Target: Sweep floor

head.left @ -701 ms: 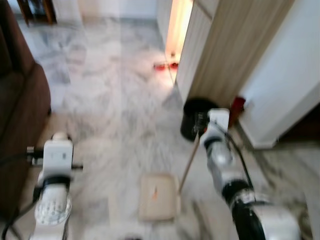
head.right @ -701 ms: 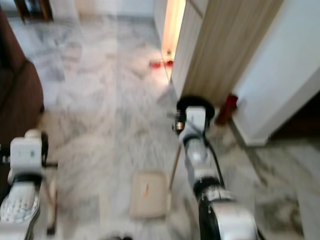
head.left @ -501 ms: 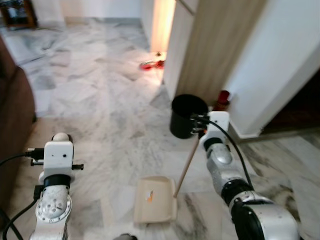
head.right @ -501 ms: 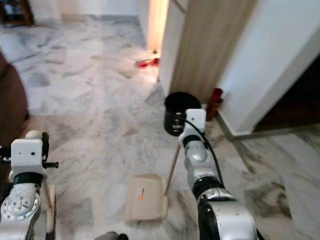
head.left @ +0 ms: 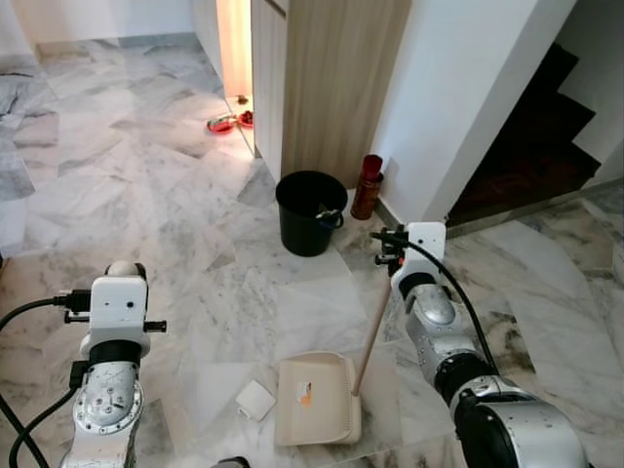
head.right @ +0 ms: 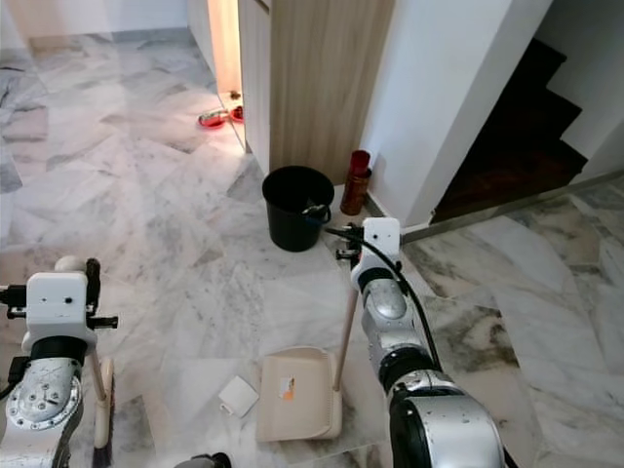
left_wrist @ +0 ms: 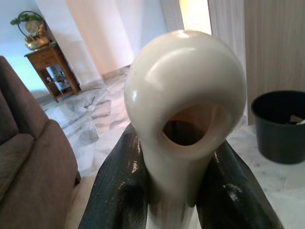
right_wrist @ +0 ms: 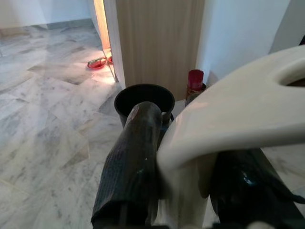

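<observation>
My right gripper (right_wrist: 186, 191) is shut on the cream top grip of the dustpan's handle (head.left: 371, 322). The wooden handle slants down to the cream dustpan (head.left: 317, 400), which lies flat on the marble floor in front of me with a small orange scrap (head.left: 303, 393) inside. Just left of the pan, a white piece of paper (head.left: 255, 400) lies on the floor. My left gripper (left_wrist: 176, 200) is shut on the cream looped end of the broom (head.right: 100, 395), which hangs by my left side with its brush near the floor.
A black bin (head.left: 310, 212) stands ahead by a wooden cabinet (head.left: 331, 78), with a red bottle (head.left: 371, 186) beside it. Red bowls (head.left: 222, 124) sit farther back. A white wall (head.left: 468, 97) and dark stairs (head.left: 526, 146) are to the right. A brown sofa (left_wrist: 28, 162) shows in the left wrist view.
The camera has swung right and sharpened: the sofa has left the eye views, the stairs and the white paper have come in. Both grippers keep their hold.
</observation>
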Robot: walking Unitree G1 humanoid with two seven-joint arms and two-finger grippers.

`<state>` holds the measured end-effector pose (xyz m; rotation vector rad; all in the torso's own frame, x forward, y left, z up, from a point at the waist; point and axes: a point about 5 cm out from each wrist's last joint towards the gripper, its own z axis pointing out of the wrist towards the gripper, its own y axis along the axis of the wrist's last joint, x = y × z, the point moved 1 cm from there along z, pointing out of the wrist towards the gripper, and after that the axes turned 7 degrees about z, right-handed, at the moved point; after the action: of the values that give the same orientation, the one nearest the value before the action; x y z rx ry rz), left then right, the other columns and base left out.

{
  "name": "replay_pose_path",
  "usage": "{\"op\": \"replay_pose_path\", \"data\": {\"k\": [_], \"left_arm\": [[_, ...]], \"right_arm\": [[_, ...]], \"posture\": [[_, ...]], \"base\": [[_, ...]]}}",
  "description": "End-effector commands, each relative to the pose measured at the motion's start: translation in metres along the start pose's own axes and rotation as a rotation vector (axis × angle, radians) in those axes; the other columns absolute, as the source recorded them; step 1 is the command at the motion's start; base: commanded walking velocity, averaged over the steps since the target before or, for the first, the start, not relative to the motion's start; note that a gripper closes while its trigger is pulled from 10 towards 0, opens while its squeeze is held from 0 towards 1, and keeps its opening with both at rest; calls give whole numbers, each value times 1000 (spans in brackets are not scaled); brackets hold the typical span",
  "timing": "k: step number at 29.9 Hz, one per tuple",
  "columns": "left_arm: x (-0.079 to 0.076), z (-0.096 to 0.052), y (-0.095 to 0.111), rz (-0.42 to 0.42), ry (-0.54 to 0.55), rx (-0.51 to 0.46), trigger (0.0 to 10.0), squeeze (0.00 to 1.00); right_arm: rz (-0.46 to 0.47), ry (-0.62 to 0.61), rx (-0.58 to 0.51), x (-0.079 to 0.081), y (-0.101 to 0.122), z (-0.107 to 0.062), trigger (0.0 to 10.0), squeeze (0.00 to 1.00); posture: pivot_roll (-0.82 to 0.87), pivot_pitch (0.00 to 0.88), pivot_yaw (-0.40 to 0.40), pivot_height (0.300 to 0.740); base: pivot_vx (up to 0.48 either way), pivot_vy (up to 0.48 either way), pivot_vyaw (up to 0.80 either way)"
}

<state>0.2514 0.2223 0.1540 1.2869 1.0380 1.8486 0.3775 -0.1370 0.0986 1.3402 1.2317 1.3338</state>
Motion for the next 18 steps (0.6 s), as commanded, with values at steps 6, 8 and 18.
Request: {"op": "replay_pose_path", "data": {"k": [6, 8, 18], "left_arm": [[-2, 10, 6, -109, -55, -74, 10000, 0], [-1, 14, 10, -136, -58, -86, 10000, 0], [-2, 21, 10, -165, -117, -91, 10000, 0]], "right_arm": [[0, 8, -56, 0, 10, 2, 10000, 0], [2, 27, -76, 2, 12, 2, 10000, 0], [-11, 49, -77, 6, 10, 0, 10000, 0]], "posture": [[171, 120, -92, 740], [170, 123, -93, 740], [156, 171, -104, 740]], "base": [[0, 0, 0], [0, 0, 0], [0, 0, 0]]}}
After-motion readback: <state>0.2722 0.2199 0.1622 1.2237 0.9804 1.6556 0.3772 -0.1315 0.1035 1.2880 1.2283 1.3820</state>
